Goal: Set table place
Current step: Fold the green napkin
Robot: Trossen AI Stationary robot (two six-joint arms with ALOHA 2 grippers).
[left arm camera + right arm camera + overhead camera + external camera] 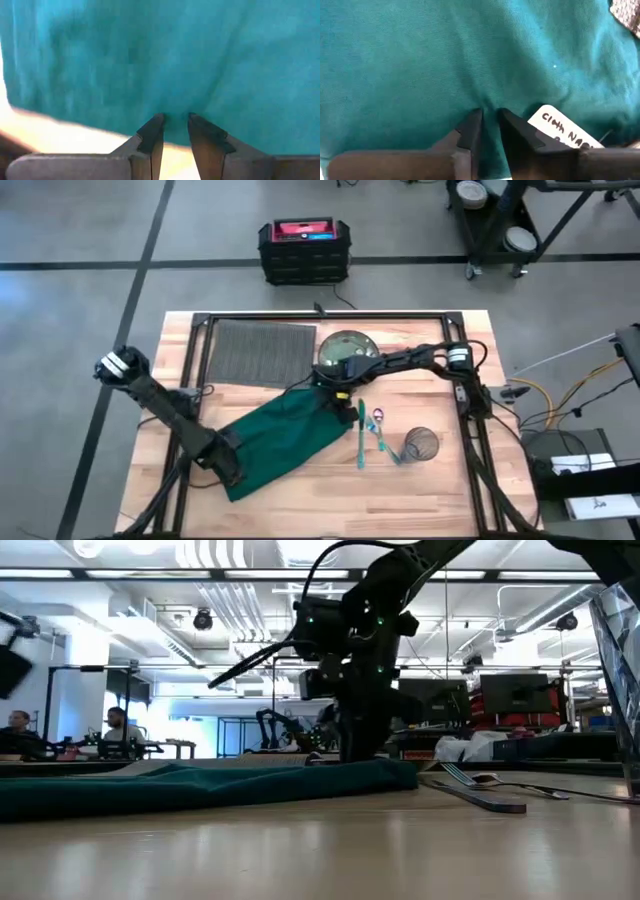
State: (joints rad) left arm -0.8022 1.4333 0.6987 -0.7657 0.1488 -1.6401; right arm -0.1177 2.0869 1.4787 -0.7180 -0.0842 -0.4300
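A dark green cloth napkin [285, 430] lies spread aslant on the table [430, 490], flat on the wood in the low view [200, 785]. The dark grey ribbed placemat [260, 352] lies at the far left, with a round plate [347, 348] to its right. My left gripper [232, 470] is shut on the napkin's near-left end. My right gripper [325, 385] is shut on its far-right end, close to the plate. A white tag [562, 129] shows on the cloth beside the right fingers. My left gripper pinches a small pucker of the napkin [175, 112] between its two fingertips [152, 127], close to the cloth's edge. The cloth around it lies on the table. My right gripper pinches a pucker of the napkin [489, 106] between its fingertips [470, 125], coming from above, next to the white tag. The napkin lies low on the table there.
Cutlery with green handles [362, 435] and a cup standing upright lie right of the napkin. A fork [480, 780] shows in the low view. A black crate [305, 248] stands on the floor beyond the table.
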